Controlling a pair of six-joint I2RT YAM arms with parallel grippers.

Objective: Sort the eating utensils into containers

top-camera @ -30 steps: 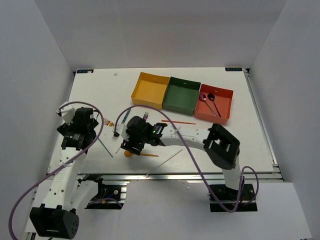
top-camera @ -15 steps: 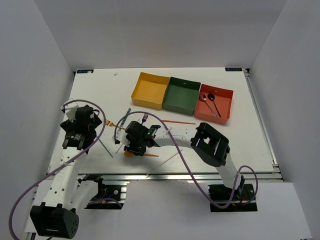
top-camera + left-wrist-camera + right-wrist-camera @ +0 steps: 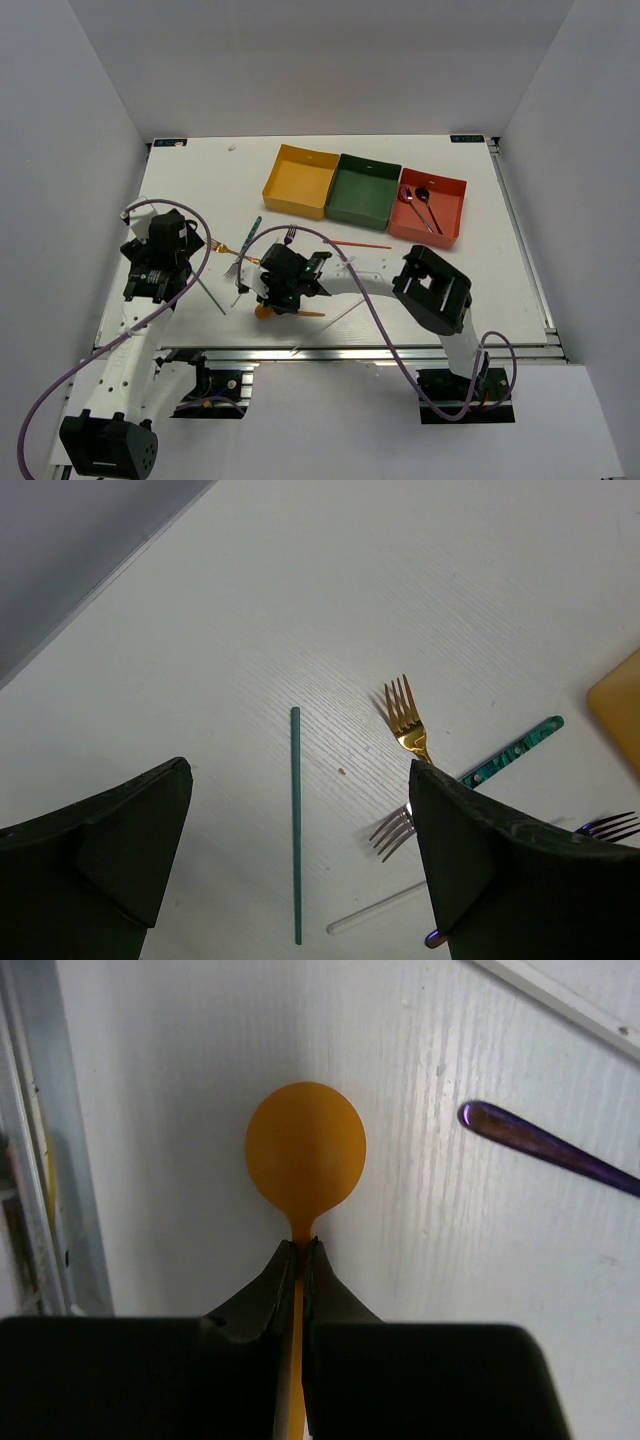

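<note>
My right gripper (image 3: 301,1248) is shut on the neck of the orange spoon (image 3: 305,1150), which lies on the table near the front edge (image 3: 265,311). In the top view that gripper (image 3: 270,300) is low over the spoon. My left gripper (image 3: 298,780) hangs open above the green chopstick (image 3: 296,820), holding nothing. A gold fork (image 3: 405,715), a silver fork (image 3: 392,830) and a pale chopstick (image 3: 375,910) lie to its right. The yellow (image 3: 300,180), dark green (image 3: 363,190) and red-orange (image 3: 445,215) trays stand at the back. A black spoon (image 3: 428,205) and a pink spoon (image 3: 410,205) lie in the red-orange one.
A purple fork handle (image 3: 545,1147) lies just behind the orange spoon. A teal patterned handle (image 3: 515,750) sits beyond the gold fork. A red chopstick (image 3: 357,244) lies mid-table and another pale chopstick (image 3: 340,315) near the front rail (image 3: 330,350).
My right gripper has closed onto the orange spoon's neck and settled lower over it. The left arm shifted slightly, then held still with its jaws wide.
</note>
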